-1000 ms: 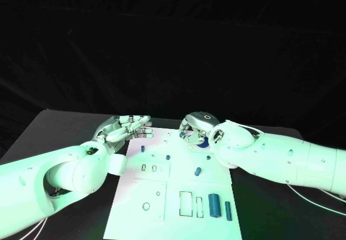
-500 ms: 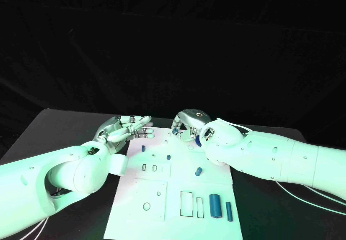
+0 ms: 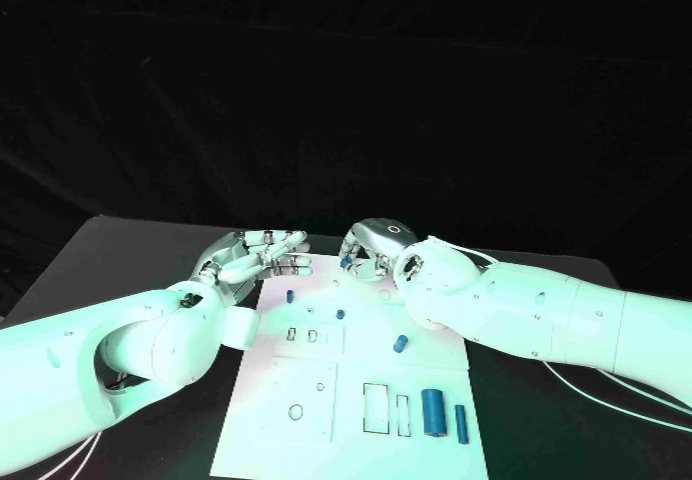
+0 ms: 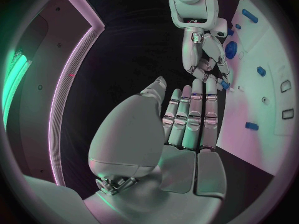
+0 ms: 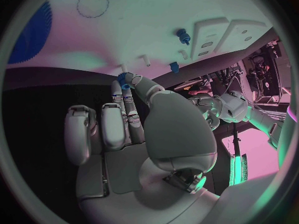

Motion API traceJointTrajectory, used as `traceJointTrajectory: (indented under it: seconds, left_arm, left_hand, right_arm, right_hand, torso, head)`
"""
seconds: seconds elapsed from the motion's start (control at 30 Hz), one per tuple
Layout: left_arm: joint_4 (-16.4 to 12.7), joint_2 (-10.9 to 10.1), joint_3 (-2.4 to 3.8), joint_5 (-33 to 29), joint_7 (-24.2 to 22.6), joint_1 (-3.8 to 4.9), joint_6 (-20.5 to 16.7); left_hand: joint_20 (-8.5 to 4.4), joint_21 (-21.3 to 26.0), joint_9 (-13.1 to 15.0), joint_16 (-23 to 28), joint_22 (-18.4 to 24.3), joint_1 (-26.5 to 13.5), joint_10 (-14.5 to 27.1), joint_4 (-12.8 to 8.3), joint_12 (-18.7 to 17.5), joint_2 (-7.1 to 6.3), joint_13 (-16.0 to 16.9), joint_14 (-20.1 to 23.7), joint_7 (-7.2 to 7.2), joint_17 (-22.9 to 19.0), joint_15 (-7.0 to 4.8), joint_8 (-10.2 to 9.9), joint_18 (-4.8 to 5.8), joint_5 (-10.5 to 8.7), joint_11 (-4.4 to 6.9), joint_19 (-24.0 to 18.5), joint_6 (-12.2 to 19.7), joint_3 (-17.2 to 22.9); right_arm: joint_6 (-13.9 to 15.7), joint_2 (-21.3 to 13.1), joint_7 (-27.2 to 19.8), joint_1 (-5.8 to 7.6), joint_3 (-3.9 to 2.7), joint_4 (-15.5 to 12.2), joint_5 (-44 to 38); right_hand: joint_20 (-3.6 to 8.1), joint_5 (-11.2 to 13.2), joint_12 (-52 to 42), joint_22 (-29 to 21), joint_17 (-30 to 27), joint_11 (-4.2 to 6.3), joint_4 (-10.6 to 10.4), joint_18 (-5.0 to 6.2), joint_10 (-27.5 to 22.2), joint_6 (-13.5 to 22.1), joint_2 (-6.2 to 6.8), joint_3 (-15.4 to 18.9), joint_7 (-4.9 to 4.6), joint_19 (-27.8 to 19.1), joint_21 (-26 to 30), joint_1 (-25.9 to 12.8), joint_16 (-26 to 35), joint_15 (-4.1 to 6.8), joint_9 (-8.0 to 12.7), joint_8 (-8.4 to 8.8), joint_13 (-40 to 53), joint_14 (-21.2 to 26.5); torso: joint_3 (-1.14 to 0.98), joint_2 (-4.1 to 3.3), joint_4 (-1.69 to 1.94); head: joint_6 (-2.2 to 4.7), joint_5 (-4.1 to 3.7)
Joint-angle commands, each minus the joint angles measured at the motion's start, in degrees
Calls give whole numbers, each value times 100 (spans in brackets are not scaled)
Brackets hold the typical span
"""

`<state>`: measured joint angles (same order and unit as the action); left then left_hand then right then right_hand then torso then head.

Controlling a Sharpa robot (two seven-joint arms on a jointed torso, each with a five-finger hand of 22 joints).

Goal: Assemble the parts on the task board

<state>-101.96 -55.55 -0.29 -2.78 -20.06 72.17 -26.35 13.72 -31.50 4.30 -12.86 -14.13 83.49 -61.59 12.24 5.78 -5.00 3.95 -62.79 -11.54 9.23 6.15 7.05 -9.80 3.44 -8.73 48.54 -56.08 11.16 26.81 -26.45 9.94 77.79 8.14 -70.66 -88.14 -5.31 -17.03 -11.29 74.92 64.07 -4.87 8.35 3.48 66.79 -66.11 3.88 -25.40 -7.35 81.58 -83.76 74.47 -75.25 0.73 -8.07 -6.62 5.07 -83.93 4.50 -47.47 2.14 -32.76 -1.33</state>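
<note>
The right hand [image 5: 134,134] is pinching a small blue piece [image 5: 124,79] between thumb and fingertip, just at the edge of the white board [image 5: 143,30]. Two short white pegs [image 5: 146,60] are standing on the board near that edge, with a blue peg [image 5: 175,67] beside them and another blue part [image 5: 182,35] farther in. A big blue disc [image 5: 34,27] is lying at the board's far side, near a dotted circle outline [image 5: 92,4]. The left hand [image 5: 215,104] is hovering beyond the board.

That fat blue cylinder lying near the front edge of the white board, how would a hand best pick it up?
The fat blue cylinder lies flat on the white task board, its long axis running toward the robot. Probably best: come from straight above and pinch its middle across the rounded sides. A thinner blue rod lies close beside it, so fingers must slip between them.
</note>
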Motion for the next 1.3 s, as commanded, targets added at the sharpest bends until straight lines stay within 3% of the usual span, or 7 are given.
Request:
traceJointTrajectory:
  seconds: [0.03, 0.63, 1.0, 1.3]
  left_arm:
    - [-15, 15, 6, 28, -28, 24, 93]
    - [-17, 17, 6, 28, -27, 42, 91]
    - [-15, 20, 6, 28, -25, 47, 92]
    - [-4, 18, 6, 28, -24, 48, 92]
  left_hand:
    - [-29, -40, -8, -23, -9, -24, 20, 8, -36, -23, -9, -9, -25, 8, 14, -39, -59, -25, -19, -6, -2, 17]
    - [-29, -40, -8, -23, -9, -24, 20, 8, -36, -23, -9, -9, -25, 8, 14, -39, -59, -25, -19, -6, -2, 17]
    - [-30, -51, -10, -24, -17, -28, 27, 8, -45, -27, -9, -4, -28, 11, 17, -47, -57, -25, -22, -16, 4, 15]
    - [-30, -59, -11, -22, -22, -29, 33, 8, -52, -27, -9, 5, -30, 12, 20, -53, -56, -25, -24, -26, 8, 14]
  right_arm:
    - [-160, 36, -3, -12, 0, 44, 14]
    - [-176, 149, 3, -34, 1, 178, 36]
    - [-207, 241, 44, -34, 2, 316, 82]
    - [-73, 203, 14, -34, 3, 264, 90]
  right_hand:
    - [-12, -19, 27, 274, -10, 104, -9, -77, 120, 22, -9, -36, -32, 31, -15, -3, -15, -1, -10, -18, -2, -184]
    - [-41, 3, 129, 179, -109, 62, -50, -53, 26, 141, 50, -66, -71, -48, 36, -58, 24, -35, -29, 47, -23, -154]
    - [-138, 70, 352, -76, -392, -87, -85, 5, -359, 412, 254, -71, -207, -229, 183, -145, 171, -152, -25, 202, -99, -73]
    - [-222, 105, 455, -537, -814, -181, -128, 109, -725, 597, 390, 48, -281, -546, 466, -189, 428, -231, -18, 282, -127, 43]
  torso:
    - [0, -9, 1]
    - [1, -24, -3]
    - [0, -25, -2]
    - [2, -29, -7]
  head:
    - [-1, 4]
    - [3, 34]
    - [4, 34]
    - [13, 41]
